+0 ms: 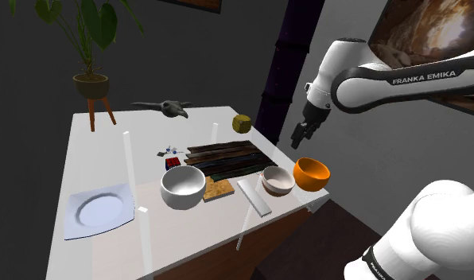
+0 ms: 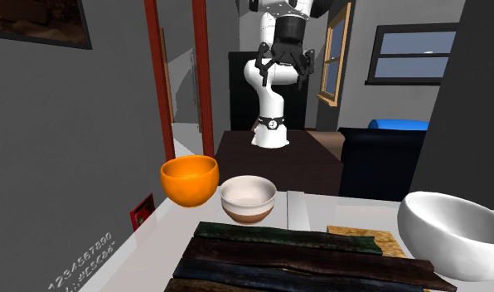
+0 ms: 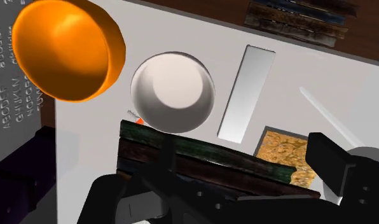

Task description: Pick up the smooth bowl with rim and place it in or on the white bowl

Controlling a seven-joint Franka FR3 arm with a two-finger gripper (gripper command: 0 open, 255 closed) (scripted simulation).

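Observation:
A small pale bowl with a brown base and a rim (image 1: 277, 180) (image 2: 248, 199) (image 3: 172, 92) stands near the table's edge at the shoulder view's right. An orange bowl (image 1: 312, 173) (image 2: 189, 180) (image 3: 67, 51) sits right beside it at the table's corner. The large white bowl (image 1: 183, 188) (image 2: 452, 232) stands further along the table toward the shoulder view's left. My black gripper (image 1: 301, 139) (image 2: 285, 66) (image 3: 182, 175) hangs well above the two small bowls, open, with nothing between its fingers.
Dark wooden planks (image 1: 227, 159) (image 2: 295, 257) lie mid-table behind the bowls. A flat white bar (image 1: 254, 197) (image 3: 245, 92) and a cork-like tile (image 1: 218, 189) lie between the small bowl and the white bowl. A white square plate (image 1: 100, 211), an olive lump (image 1: 242, 124) and a potted plant (image 1: 91, 79) are further off.

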